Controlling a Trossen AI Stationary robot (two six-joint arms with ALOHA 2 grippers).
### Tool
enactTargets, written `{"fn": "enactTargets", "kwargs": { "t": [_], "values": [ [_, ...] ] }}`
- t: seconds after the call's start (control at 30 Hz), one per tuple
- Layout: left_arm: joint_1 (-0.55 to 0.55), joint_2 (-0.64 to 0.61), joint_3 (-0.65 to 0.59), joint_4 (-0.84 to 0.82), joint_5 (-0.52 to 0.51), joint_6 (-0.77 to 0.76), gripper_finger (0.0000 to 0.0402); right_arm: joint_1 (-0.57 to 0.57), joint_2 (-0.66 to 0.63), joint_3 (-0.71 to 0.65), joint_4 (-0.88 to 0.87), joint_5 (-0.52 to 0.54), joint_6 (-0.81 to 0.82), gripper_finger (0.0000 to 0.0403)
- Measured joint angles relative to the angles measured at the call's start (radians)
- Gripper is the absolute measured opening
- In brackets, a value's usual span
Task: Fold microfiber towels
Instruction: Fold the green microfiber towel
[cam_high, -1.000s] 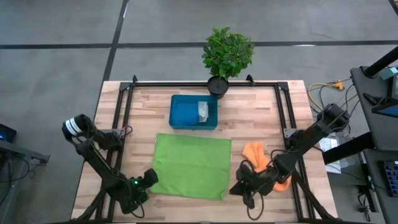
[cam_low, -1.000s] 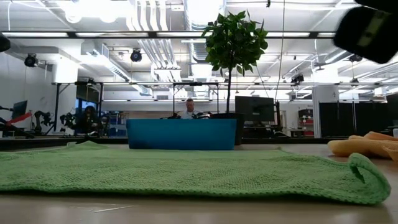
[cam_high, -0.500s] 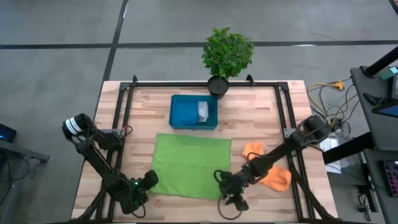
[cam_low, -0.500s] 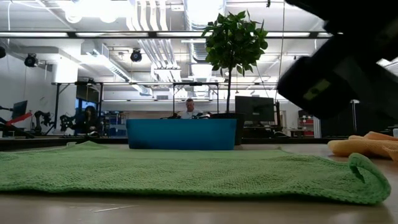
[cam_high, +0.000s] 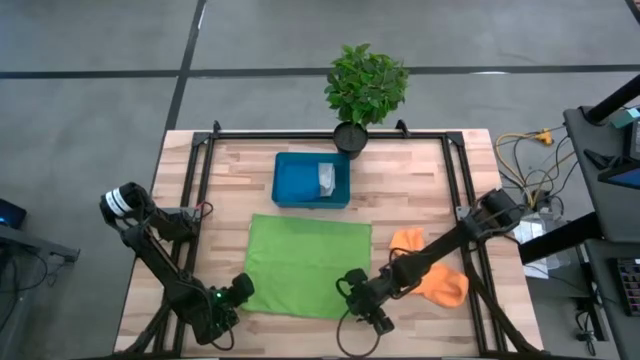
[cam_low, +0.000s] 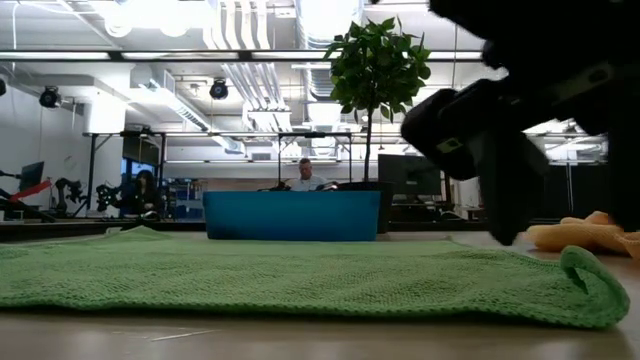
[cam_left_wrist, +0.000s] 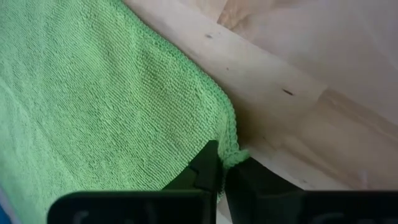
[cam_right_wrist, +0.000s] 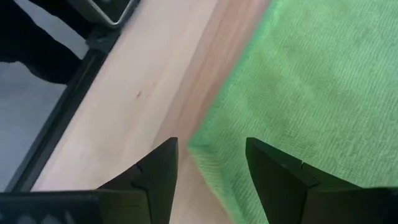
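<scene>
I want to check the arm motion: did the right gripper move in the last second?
Yes. The right gripper went left, away from the orange towel, to the green towel's near right corner.

blurred right arm (cam_low: 520, 110) (hides ceiling)

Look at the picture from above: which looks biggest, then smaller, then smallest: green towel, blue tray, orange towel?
1. green towel
2. blue tray
3. orange towel, bunched up and partly under an arm, so this spot is unsure.
</scene>
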Motion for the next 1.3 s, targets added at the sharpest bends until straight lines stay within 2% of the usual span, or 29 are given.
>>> {"fn": "enactTargets", "kwargs": {
  "t": [0.17,0.27,0.37,0.5,0.53,0.67,0.83,1.03,1.17,1.3],
  "values": [
    [0.0,0.0,0.0,0.01,0.001,-0.001,0.0005,-0.007,0.039,0.021,-0.076,-0.017,-0.002,0.0174],
    [0.0,0.0,0.0,0.015,0.008,-0.002,0.0005,-0.005,0.051,0.052,-0.163,-0.034,-0.023,0.0152],
    [0.0,0.0,0.0,0.014,0.013,-0.003,0.0005,-0.002,0.05,0.072,-0.199,-0.034,-0.045,0.0107],
    [0.0,-0.002,0.0,0.01,0.018,-0.002,0.0005,-0.001,0.026,0.092,-0.199,-0.027,-0.047,0.0026],
    [0.0,-0.002,0.0,0.008,0.019,-0.002,0.0005,-0.001,0.018,0.097,-0.196,-0.027,-0.047,0.0019],
    [0.0,-0.021,0.004,0.005,0.021,-0.031,0.0005,0.001,0.004,0.097,-0.209,-0.027,-0.005,0.001],
    [-0.003,-0.087,0.034,-0.008,0.052,-0.209,0.0001,0.025,-0.033,0.087,-0.208,-0.027,0.101,0.0009],
    [-0.007,-0.164,0.031,0.112,0.2,-0.379,0.0,0.117,-0.059,0.068,-0.169,-0.022,0.221,0.0009],
    [-0.006,-0.2,0.002,0.125,0.219,-0.42,0.0,0.171,-0.066,0.058,-0.165,0.093,0.31,0.0009],
    [-0.001,-0.27,-0.041,0.122,0.153,-0.456,0.0,0.174,-0.095,0.023,-0.164,0.159,0.414,0.0009]
  ]
}}
